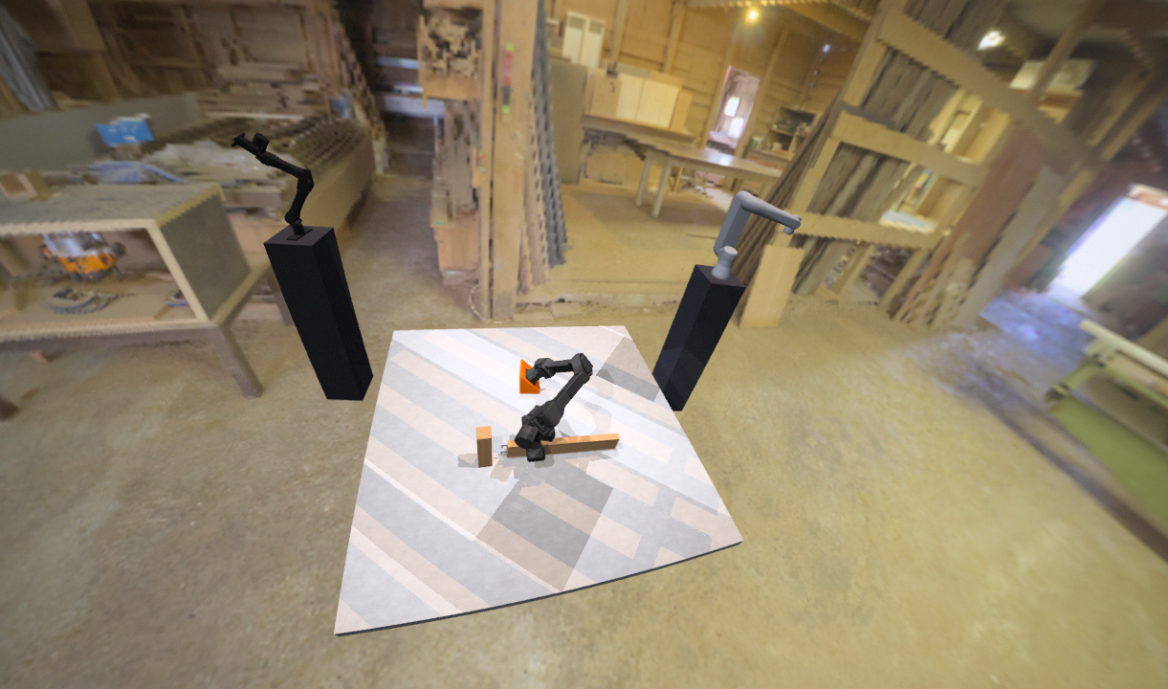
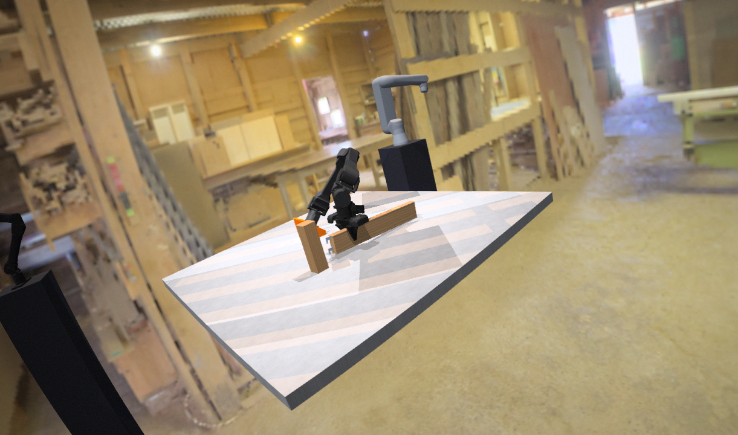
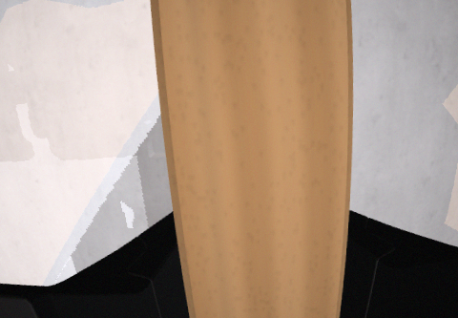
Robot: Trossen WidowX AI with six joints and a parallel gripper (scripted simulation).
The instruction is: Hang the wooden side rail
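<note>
The wooden side rail [image 1: 584, 444] [image 2: 388, 220] [image 3: 258, 117] stands on edge, long side roughly level, its far end at the table's right-hand part. My gripper [image 1: 534, 452] [image 2: 353, 235] [image 3: 245, 204] is shut on the rail near its hook end, one finger on each side. The steel hooks [image 1: 502, 449] [image 2: 329, 251] stick out towards the headboard post [image 1: 484, 449] [image 2: 312, 247], with a small gap between them and the post. The post stands upright. Its slot and pins are hidden. Whether the rail's hook end is slightly off the table is hard to tell.
An orange wedge-shaped piece [image 1: 527, 379] [image 2: 321, 231] stands at my arm's base, behind the rail. The striped table [image 1: 451, 548] [image 2: 284, 335] carries everything. A grey arm [image 1: 729, 227] [image 2: 384, 103] and another black arm [image 1: 300, 188] [image 2: 15, 243] stand on black pillars off the table.
</note>
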